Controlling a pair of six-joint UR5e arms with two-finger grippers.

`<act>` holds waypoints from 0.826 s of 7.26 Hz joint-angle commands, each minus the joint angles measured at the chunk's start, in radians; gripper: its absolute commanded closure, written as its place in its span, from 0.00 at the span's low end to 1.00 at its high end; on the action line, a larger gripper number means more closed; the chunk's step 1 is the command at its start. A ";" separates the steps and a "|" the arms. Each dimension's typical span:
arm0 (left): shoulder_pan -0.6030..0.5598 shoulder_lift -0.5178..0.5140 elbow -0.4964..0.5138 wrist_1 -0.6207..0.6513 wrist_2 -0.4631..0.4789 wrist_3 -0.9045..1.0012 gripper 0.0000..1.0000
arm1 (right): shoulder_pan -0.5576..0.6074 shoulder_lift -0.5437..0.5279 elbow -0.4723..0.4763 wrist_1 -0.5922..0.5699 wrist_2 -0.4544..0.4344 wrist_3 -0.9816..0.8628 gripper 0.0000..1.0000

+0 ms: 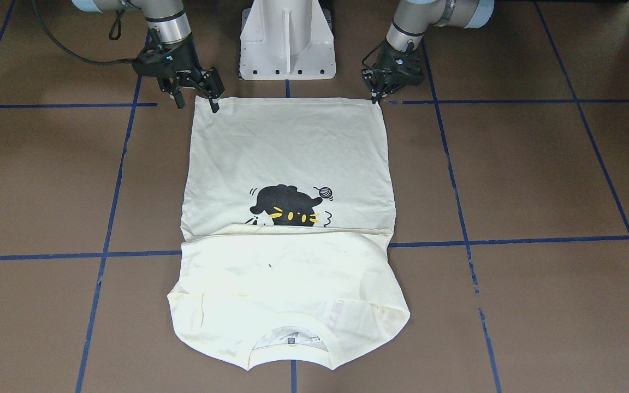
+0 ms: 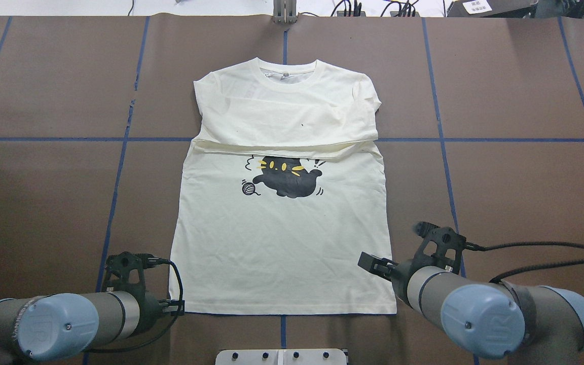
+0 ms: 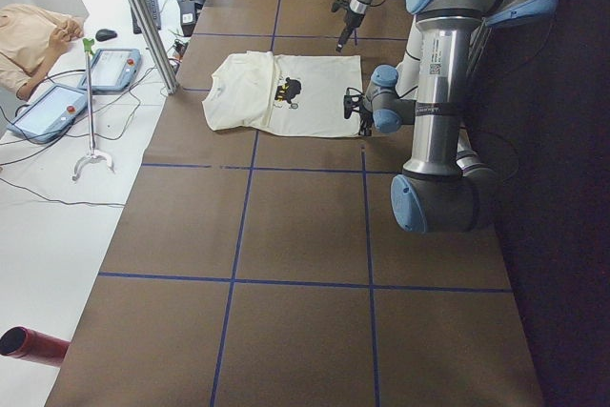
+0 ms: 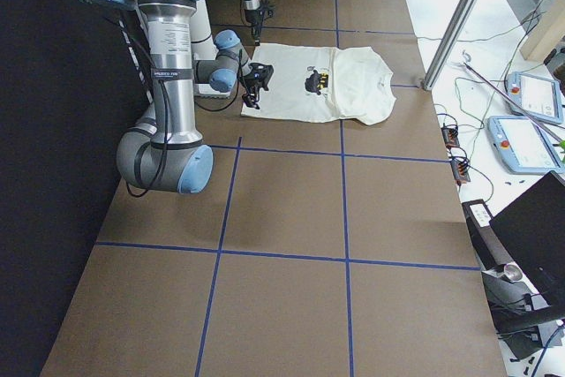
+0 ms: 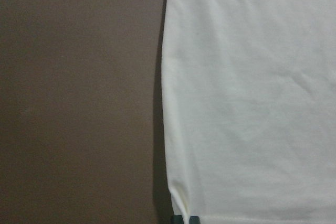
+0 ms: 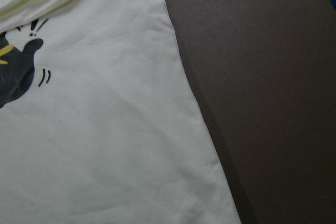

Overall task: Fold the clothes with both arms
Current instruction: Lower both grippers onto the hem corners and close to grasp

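T-shirt [image 2: 282, 243] lies lengthwise, collar away from robot; left jaws pinch its hem corner, right jaws apart.

The left arm [image 2: 114, 310] and the right arm [image 2: 426, 289] are silver-grey tubes. Each has a rounded light-blue cap [image 2: 64, 324] over its joint, stamped with a raised logo. The left claw [image 1: 375, 97] and the right claw [image 1: 197, 102] are black and 2-fingered, and behind each sits a black bracket [image 2: 436, 243]. A black cable [image 2: 540, 247] trails back from the right claw's wrist, and a thinner one loops beside the left claw. Between the 2 claws is a white pedestal [image 1: 287, 41] with a row of dark bolt holes.
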 commanded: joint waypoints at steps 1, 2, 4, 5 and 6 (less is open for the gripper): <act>0.000 -0.010 0.000 0.000 -0.002 0.000 1.00 | -0.138 -0.077 -0.003 -0.002 -0.140 0.061 0.14; 0.000 -0.012 -0.008 0.000 -0.002 0.000 1.00 | -0.149 -0.078 -0.016 -0.002 -0.142 0.062 0.25; -0.001 -0.010 -0.016 0.000 -0.004 -0.001 1.00 | -0.154 -0.077 -0.021 -0.002 -0.143 0.062 0.30; 0.000 -0.010 -0.016 0.000 -0.002 0.000 1.00 | -0.156 -0.072 -0.024 -0.004 -0.142 0.063 0.34; 0.000 -0.010 -0.017 0.000 -0.002 0.000 1.00 | -0.162 -0.069 -0.024 -0.004 -0.143 0.077 0.42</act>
